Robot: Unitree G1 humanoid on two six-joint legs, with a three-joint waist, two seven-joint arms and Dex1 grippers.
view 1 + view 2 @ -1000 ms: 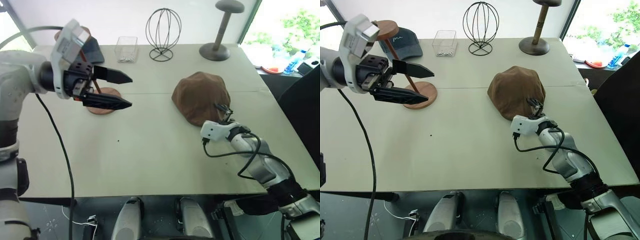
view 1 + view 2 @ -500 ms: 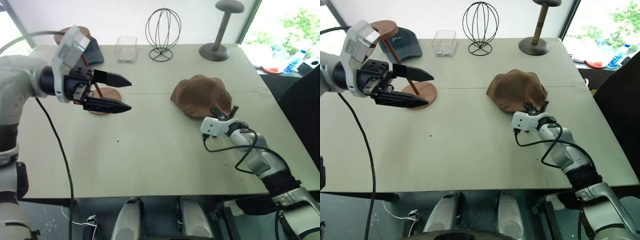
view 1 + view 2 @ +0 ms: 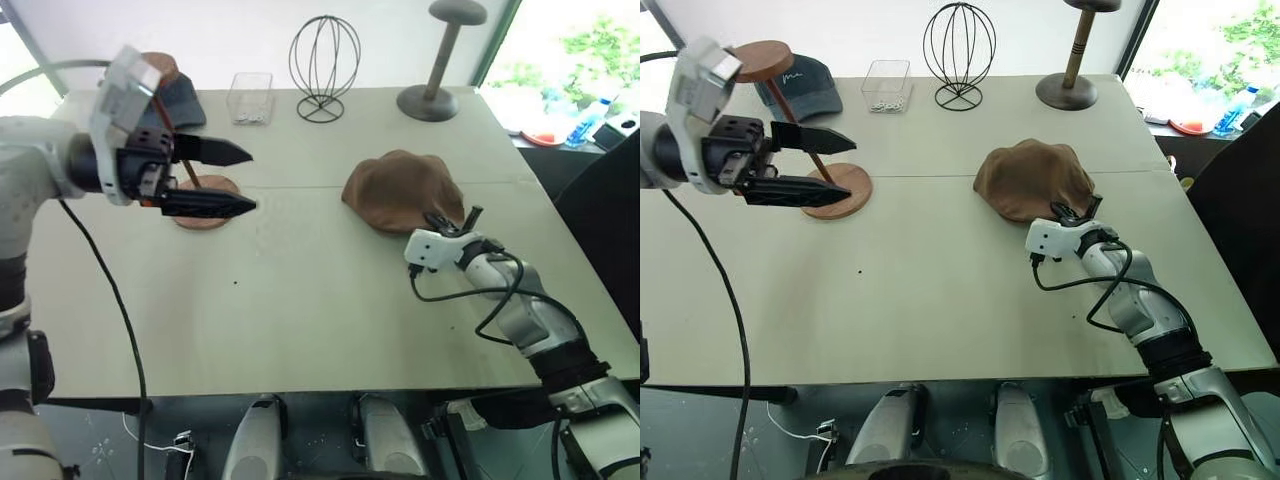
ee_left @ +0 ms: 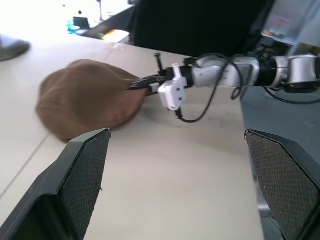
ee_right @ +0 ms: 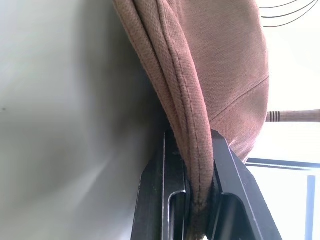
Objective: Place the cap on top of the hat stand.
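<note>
brown suede-like cap [image 3: 1032,178] lies on the table [image 3: 940,290] right of centre; right gripper [image 5: 195,200] pinched tight on its stitched near rim, an edge hold that should let the crown hang free for draping; left gripper [image 3: 805,165] hovers spread wide and empty just in front of the hat stand [image 3: 805,130] at the table's left, likely ready to steady it; cap well apart from stand, carry not yet done
</note>
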